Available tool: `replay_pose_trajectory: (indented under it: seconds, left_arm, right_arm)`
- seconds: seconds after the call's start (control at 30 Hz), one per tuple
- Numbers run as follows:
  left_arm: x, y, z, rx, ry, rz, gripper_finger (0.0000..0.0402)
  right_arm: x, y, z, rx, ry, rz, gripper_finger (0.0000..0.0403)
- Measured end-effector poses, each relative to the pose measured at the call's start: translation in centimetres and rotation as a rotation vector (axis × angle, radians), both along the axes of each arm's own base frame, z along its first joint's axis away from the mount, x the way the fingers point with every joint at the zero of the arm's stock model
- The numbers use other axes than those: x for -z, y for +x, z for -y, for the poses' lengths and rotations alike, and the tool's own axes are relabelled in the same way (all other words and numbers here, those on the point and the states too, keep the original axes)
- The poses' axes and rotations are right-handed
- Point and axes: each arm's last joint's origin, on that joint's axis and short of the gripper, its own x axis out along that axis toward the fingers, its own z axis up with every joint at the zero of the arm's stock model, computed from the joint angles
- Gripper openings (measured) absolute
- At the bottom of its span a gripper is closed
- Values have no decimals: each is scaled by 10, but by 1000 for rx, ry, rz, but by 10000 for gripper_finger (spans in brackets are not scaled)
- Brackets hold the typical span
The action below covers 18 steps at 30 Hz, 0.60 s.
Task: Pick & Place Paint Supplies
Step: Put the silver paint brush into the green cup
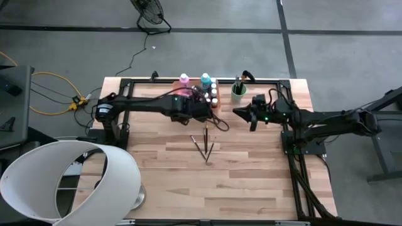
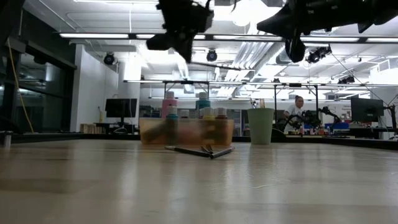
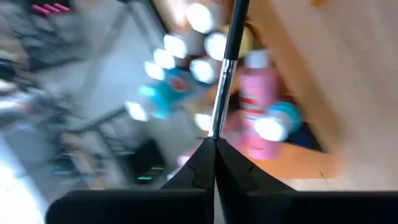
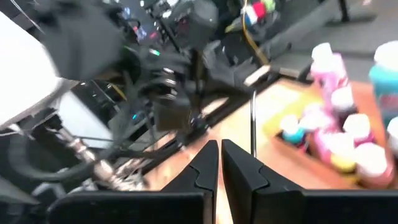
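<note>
From above, the left pincer (image 1: pixel 217 121) hangs just in front of the tray (image 1: pixel 178 82) at the far side of the tabletop (image 1: pixel 251 182). Its wrist view settles what the overhead cannot: the fingers (image 3: pixel 198 169) are pressed together on the silver metal end of a brush (image 3: pixel 226 59), which stands up from their tips. Behind it that view shows bottles (image 3: pixel 258 102) in the tray, pink and teal with white caps.

The right pincer (image 1: pixel 242 112) hovers near the green cup (image 1: pixel 238 93), which holds dark brushes. Its wrist view shows the fingers (image 4: pixel 241 167) nearly together with nothing between them, and across from it the left arm holding its brush upright (image 4: pixel 253 121).

Three more brushes (image 1: pixel 204 145) lie loose mid-tabletop, fanned and meeting at one end. The low view shows them (image 2: pixel 200 150) flat in front of the tray (image 2: pixel 186 132), the cup (image 2: pixel 260 126) to the side, both pincers raised clear above, and a person far back in the room.
</note>
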Motion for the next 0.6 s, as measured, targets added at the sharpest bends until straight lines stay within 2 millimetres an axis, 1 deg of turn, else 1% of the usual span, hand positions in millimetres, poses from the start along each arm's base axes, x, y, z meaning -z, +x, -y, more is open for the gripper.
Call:
replay_pose_trajectory:
  seconds: [0.17, 0.27, 0.37, 0.47, 0.6]
  left_arm:
    - [-9, 13, 18, 125, 161, 16, 0]
    - [-15, 21, 27, 192, 224, 39, 0]
    - [-22, 27, 34, 248, 293, 59, 0]
    - [-28, 33, 40, 302, 348, 70, 0]
    - [-36, 38, 47, 373, 415, 84, 0]
  right_arm:
    - [4, -2, 7, -90, 120, -29, 14]
    - [6, -3, 12, -139, 183, -35, 26]
    - [6, -6, 20, -156, 252, -36, 59]
    - [6, -9, 27, -179, 318, -27, 102]
    - [5, -13, 35, -272, 354, -32, 154]
